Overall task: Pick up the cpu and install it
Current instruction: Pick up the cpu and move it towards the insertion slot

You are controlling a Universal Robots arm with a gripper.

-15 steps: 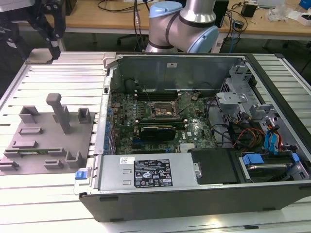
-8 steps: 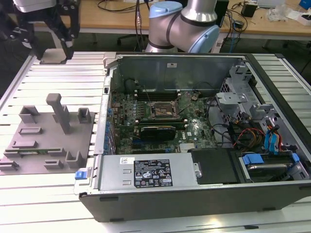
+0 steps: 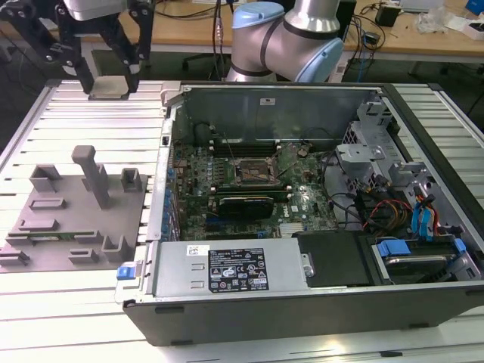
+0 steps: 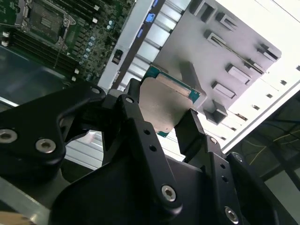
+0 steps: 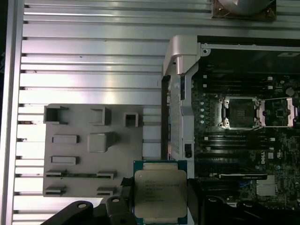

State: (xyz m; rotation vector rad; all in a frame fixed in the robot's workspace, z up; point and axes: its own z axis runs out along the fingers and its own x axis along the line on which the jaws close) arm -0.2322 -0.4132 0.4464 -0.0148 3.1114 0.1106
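the open-topped case (image 3: 302, 102) leaves the socket (image 3: 252, 171) free from above, with its side wall (image 3: 160, 197) standing between it and the gripper (image 3: 110, 85) gripping the cpu (image 3: 112, 88). a tall post (image 3: 97, 178) rises on the exterior view's left.

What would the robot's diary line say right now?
gripper: shut on cpu | cpu: held over the table, outside the case | socket: open, empty | install: not done

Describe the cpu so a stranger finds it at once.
At the exterior view's left of the open computer case, the gripper hangs over the slatted table. Its fingers clamp the cpu, the only flat silver square with a green rim.
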